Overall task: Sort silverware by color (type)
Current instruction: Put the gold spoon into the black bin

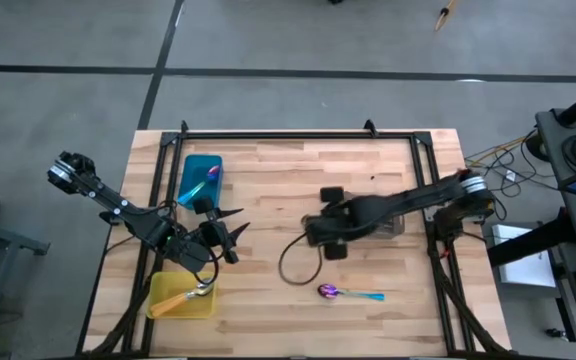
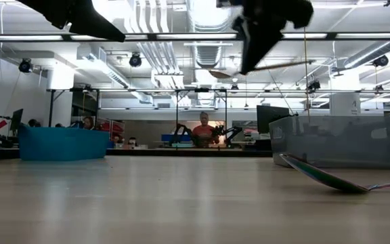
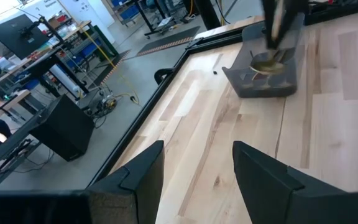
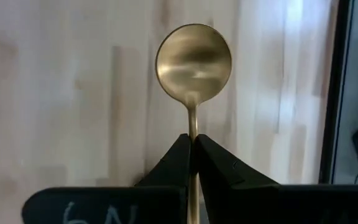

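Gold spoon pinched in right end effector — left end effector spread

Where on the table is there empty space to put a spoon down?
Bare wood lies between the blue tray and the grey tray, and beside the yellow tray toward the purple spoon. It's crowded where both arms meet mid-table.
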`<action>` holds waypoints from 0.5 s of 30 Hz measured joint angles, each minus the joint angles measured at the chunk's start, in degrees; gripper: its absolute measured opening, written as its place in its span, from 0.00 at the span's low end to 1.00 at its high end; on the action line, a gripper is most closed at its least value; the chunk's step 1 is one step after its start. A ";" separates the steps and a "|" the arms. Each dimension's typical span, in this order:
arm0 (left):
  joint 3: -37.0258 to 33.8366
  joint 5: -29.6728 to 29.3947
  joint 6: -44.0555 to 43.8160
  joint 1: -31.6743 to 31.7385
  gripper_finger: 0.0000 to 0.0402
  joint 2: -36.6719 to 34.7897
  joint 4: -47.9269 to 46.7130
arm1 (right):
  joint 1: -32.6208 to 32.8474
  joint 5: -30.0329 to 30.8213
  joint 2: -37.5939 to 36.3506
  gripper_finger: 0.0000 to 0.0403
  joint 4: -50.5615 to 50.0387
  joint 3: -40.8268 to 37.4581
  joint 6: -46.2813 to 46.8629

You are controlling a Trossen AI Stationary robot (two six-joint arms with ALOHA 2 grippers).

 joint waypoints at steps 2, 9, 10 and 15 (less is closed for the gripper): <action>0.00 0.00 0.00 0.00 0.43 0.01 -0.02 | -0.98 0.00 -4.34 0.03 2.42 -5.62 -0.05; 0.00 0.00 0.00 0.00 0.43 0.00 -0.02 | -6.82 -5.64 -19.92 0.03 10.59 -24.55 -3.00; 0.00 0.00 0.00 0.00 0.43 0.00 -0.02 | -7.63 -6.03 -21.94 0.03 11.97 -26.92 -3.61; 0.00 0.00 0.00 0.00 0.43 0.00 -0.02 | -11.30 -9.07 -31.27 0.03 20.41 -37.78 -5.64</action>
